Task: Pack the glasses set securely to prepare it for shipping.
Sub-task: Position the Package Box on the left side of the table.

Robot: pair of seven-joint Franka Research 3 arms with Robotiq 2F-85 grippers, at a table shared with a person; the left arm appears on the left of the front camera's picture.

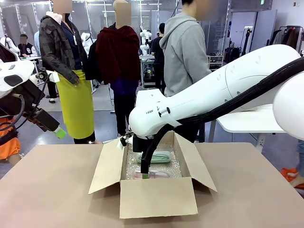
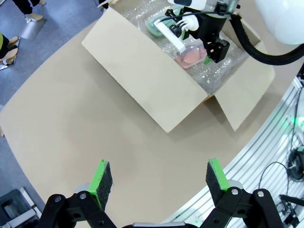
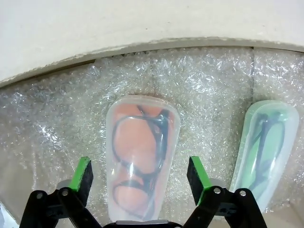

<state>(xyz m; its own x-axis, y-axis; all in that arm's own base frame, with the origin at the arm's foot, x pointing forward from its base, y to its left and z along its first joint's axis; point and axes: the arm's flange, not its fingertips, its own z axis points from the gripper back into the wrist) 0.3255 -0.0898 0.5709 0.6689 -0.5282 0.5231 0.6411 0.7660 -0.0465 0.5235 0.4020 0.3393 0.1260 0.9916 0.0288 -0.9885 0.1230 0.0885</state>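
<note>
A plain brown cardboard box (image 1: 156, 197) is seen at the middle of the matte tan worktop (image 1: 57, 190), with its four flaps (image 1: 108, 166) folded outward. The box floor is lined with clear, crinkled bubble wrap (image 3: 204, 95).

Two flat, oblong, round-cornered cases of translucent plastic are laid on this lining, side by side and apart. The pale pink-clear case (image 3: 142, 156) is placed nearer the robot's side. The mint-green case (image 3: 263, 147) is placed beyond it, toward the far wall. Dark, thin eyeglass frames are visible through both shells.

The right gripper (image 3: 140, 166) is lowered into the box from above. Its black fingers, faced with green pads (image 3: 84, 171), are spread wide on either side of the pink case. A strip of bubble wrap is seen between each pad and the case, so nothing is clasped.

The left gripper (image 2: 157, 166) is held high above bare worktop at the robot's left, well apart from the box. Its fingers are likewise spread wide with nothing between them. In the front view, its black body with a green pad is seen at the left edge, tilted downward
</note>
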